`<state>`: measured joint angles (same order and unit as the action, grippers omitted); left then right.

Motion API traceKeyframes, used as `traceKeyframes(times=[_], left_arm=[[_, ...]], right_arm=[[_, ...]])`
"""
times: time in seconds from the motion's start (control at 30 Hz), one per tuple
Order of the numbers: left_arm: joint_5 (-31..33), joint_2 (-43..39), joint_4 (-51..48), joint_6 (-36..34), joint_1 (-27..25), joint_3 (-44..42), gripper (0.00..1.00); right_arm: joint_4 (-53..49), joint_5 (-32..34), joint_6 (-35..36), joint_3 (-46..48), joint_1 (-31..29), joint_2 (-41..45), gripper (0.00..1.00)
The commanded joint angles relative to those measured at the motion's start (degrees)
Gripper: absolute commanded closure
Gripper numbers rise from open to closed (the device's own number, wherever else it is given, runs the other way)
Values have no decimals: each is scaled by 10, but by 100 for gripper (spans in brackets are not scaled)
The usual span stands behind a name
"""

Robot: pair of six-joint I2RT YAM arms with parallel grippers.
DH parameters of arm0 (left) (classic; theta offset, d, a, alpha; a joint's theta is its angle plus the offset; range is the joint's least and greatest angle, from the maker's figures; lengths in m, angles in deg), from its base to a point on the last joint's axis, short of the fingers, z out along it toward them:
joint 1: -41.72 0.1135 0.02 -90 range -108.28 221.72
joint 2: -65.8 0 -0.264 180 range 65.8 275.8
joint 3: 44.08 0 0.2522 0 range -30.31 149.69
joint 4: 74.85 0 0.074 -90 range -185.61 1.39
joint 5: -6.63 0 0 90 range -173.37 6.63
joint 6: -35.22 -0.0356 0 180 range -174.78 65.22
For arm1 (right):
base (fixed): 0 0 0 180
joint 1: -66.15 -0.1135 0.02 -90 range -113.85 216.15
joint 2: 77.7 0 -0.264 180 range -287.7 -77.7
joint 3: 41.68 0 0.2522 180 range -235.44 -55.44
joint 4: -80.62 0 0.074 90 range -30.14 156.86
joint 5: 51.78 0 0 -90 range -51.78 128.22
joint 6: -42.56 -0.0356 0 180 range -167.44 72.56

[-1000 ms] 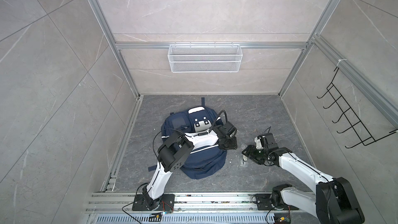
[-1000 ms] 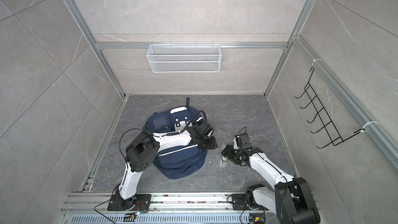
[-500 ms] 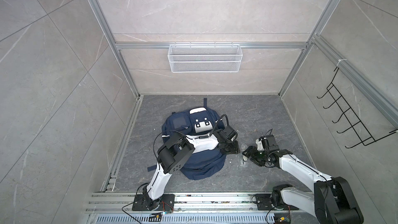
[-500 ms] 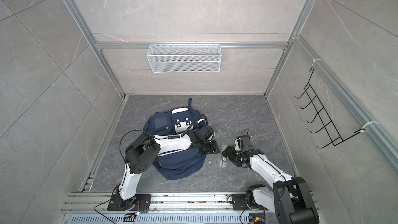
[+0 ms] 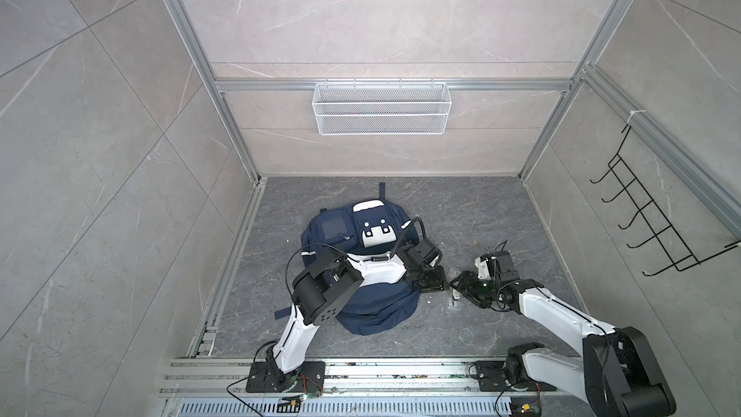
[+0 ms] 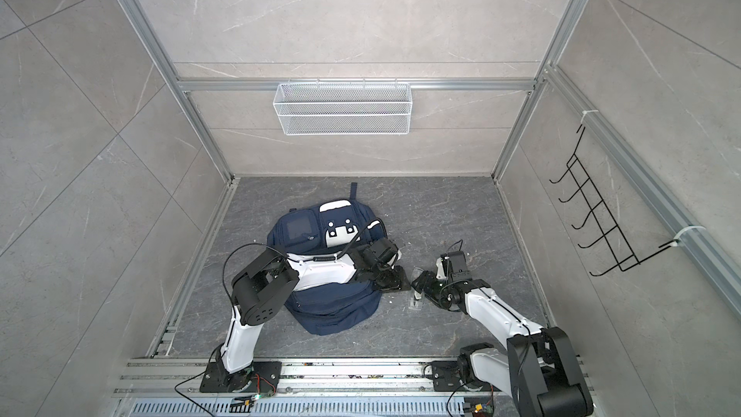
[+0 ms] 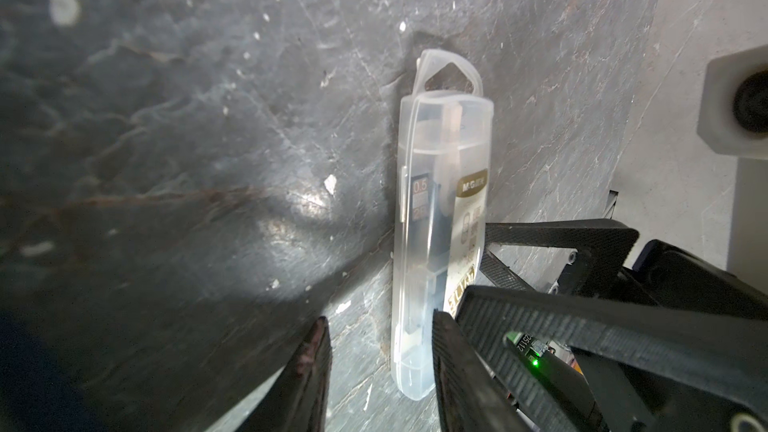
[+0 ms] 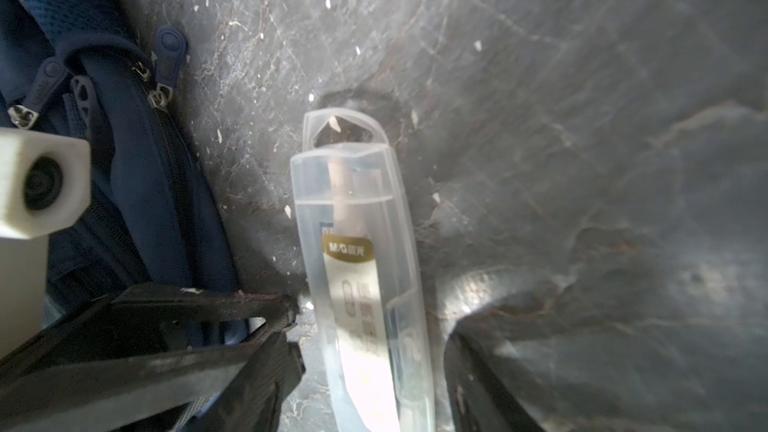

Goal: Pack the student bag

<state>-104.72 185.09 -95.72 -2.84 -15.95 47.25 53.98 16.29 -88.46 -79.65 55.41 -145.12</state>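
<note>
Both tools had crept closer together since a second before, the left tool (image 7: 380,317) shifting toward the right tool (image 8: 372,344). Each stood open, straddling the same clear plastic case (image 7: 440,201) without clamping it, and one side of the left tool appeared to touch the case's edge. The case lay flat on the dark stone surface (image 5: 461,210), just beside the student bag (image 5: 377,310). The bag sat slumped left of centre under the left arm (image 5: 373,270). The likely trouble was two tools crowding one slim, slick case. If both closed at once they could knock into each other. A pinch from either could also squirt the case sideways across the surface.
</note>
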Motion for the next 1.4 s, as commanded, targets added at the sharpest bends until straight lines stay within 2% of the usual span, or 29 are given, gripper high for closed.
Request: traceKeyframes(times=[0.0,0.33,0.7,0.77,0.93,1.13,1.23,1.37], left_arm=[[-10,-23,11,10,-3,-8,61],[3,-20,-8,7,-2,-1,67],[3,-8,-17,8,-1,17,85],[6,-11,-21,6,1,19,85],[17,-22,-43,-8,1,31,76],[59,-20,-121,-49,-3,87,52],[72,-9,-151,-63,-8,123,47],[92,29,-217,-83,-16,201,46]], right_arm=[[-9,1,-10,19,2,-7,38],[12,2,-22,33,1,-7,41],[26,-6,-25,39,4,-9,46],[26,-7,-26,38,4,-10,47],[3,3,-29,38,5,21,46],[-62,37,-29,20,7,84,39],[-101,69,-28,5,11,111,37],[-175,148,-31,-22,11,152,37]])
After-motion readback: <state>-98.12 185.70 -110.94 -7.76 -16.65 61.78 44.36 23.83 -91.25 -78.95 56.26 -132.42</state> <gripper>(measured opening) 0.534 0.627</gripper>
